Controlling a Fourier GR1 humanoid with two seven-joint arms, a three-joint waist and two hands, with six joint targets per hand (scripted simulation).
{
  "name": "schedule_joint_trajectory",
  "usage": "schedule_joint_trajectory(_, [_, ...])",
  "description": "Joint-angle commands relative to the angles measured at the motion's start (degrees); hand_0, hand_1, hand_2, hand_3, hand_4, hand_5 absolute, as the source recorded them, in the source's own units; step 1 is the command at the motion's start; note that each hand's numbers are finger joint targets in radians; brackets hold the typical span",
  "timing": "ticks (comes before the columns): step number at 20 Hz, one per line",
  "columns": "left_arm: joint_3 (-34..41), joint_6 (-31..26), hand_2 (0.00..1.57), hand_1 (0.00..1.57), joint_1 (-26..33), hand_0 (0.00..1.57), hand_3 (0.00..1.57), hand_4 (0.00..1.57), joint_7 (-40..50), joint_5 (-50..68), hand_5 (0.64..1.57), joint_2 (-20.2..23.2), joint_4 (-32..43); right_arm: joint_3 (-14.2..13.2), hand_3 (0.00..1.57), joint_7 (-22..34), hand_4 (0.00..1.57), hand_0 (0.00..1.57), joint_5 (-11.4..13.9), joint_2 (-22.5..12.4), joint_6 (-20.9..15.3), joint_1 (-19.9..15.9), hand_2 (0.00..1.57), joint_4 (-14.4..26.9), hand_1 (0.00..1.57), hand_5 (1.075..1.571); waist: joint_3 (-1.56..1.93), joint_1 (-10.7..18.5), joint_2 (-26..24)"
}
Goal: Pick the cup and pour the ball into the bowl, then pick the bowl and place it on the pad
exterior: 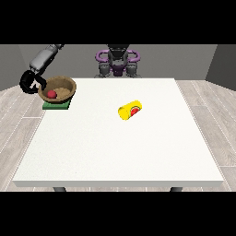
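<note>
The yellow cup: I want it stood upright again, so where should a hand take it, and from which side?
The yellow cup lies on its side, its mouth towards the view's left. Grasp around the middle of the round wall, coming from above. Its sides are clear on the table.

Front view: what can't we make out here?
- Green pad: mostly covered by the brown wooden bowl; whether the bowl rests on it or tilts above is unclear.
- Hand at the view's left: its contact with the bowl's rim is too small to judge.
- Other hand: not visible.
- Yellow cup lying on its side: red watermelon-like print on its outer wall, too small to make out in detail.
</note>
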Motion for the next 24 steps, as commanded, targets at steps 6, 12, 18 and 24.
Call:
schedule_joint_trajectory(6, [0.6, -0.9, 0.0, 0.0, -0.4, 0.0, 0.0, 0.0, 1.5, 1.9, 1.525, 1.8, -1.2, -1.1, 1.13, -3.6, 1.12, 1.57, -0.7, 3.0, -0.8, 1.6, 1.57, 3.9, 1.57, 1.568, 0.07, 0.2, 1.7])
schedule_joint_trajectory(12, [1.8, -1.2, 0.0, 0.0, 1.6, 0.0, 0.0, 0.0, 1.7, 3.2, 1.518, 2.2, -3.7, -7.4, 1.28, -1.2, 0.0, 1.53, -4.2, -2.9, -5.5, 2.2, 1.52, 8.6, 1.53, 1.567, 0.12, 1.6, 2.9])
schedule_joint_trajectory(18, [1.7, 3.5, 0.0, 0.0, 0.8, 0.0, 0.0, 0.0, 4.0, 3.7, 1.516, 2.2, -8.3, -7.7, 1.0, -0.8, 0.0, 0.7, -5.0, -2.4, -4.9, -1.7, 0.59, 10.3, 0.7, 1.534, 0.12, 1.2, 4.3])
schedule_joint_trajectory(24, [1.6, 2.1, 0.0, 0.0, 3.1, 0.0, 0.0, 0.0, 5.9, 4.7, 1.515, 2.7, -7.6, -7.7, 0.52, 0.0, 0.0, 0.32, -5.4, -5.2, -1.2, -1.4, 0.4, 10.4, 0.32, 1.493, 0.11, 0.9, 1.4])
